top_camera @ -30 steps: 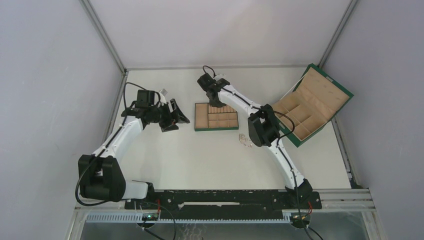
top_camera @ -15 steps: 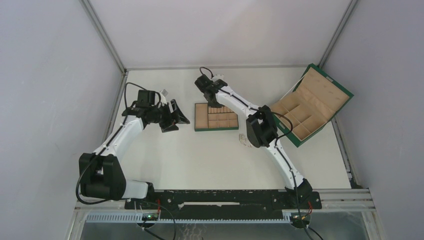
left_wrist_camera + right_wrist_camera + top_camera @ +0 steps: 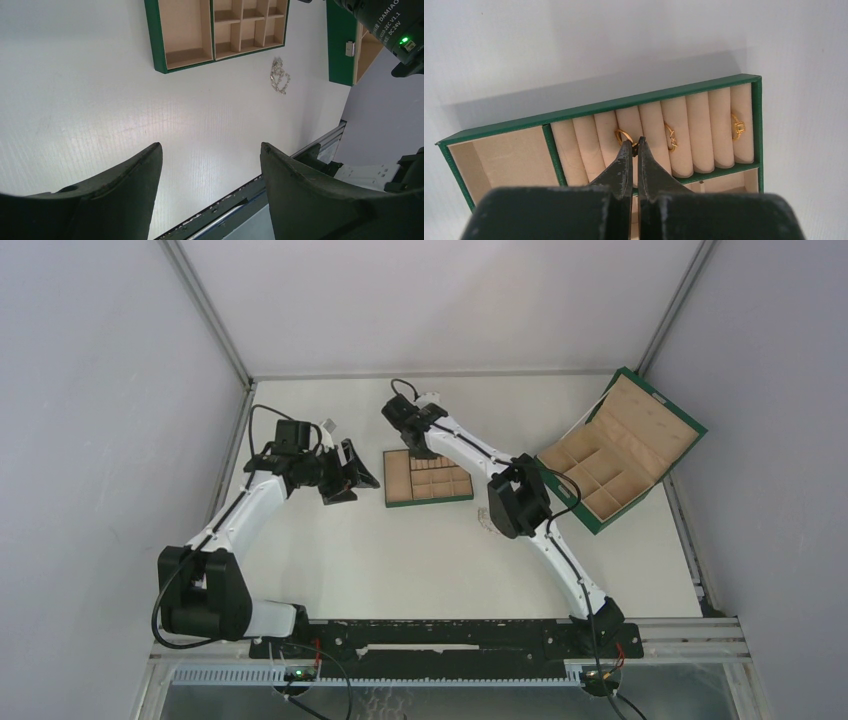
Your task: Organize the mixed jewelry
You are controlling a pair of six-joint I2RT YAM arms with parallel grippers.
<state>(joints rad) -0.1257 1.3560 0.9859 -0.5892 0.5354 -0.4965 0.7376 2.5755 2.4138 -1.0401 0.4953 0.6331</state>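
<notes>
1. Counted: three gold-coloured rings, one silvery chain tangle (image 3: pixel 279 81), one tan compartmented tray with green edge (image 3: pixel 428 500), one large green box with tan lining (image 3: pixel 617 445), and two black hands.
2. In the right wrist view, all three rings sit in the grooves between the tray's padded cream rolls (image 3: pixel 699 131).
   - The left ring (image 3: pixel 622 135) is at centre frame.
   - The middle ring (image 3: pixel 670 138) is just right of it.
   - The right ring (image 3: pixel 738 128) is near the tray's right wall.
3. The right hand (image 3: pixel 634 146) is clenched, fingers pressed together. Its tips meet the left ring's lower rim, and a speck of gold shows between them. Whether the ring is truly pinched I cannot tell.
4. The left hand (image 3: pixel 210 150) is released, its fingers spread wide and holding nothing above the white table (image 3: pixel 100 100).
5. The chain tangle lies on the table at upper right of the left wrist view. It is near the tray's corner, beside the green box, and well apart from the left hand.
6. Materials and shapes:
   - The left ring is a plain thin hoop, and the right ring carries a small square setting.
   - The chain is a sparkly, loose clump.
   - The tray has a flat tan lining and straight dividers.
   - The fingers are matte black and curved.
</notes>
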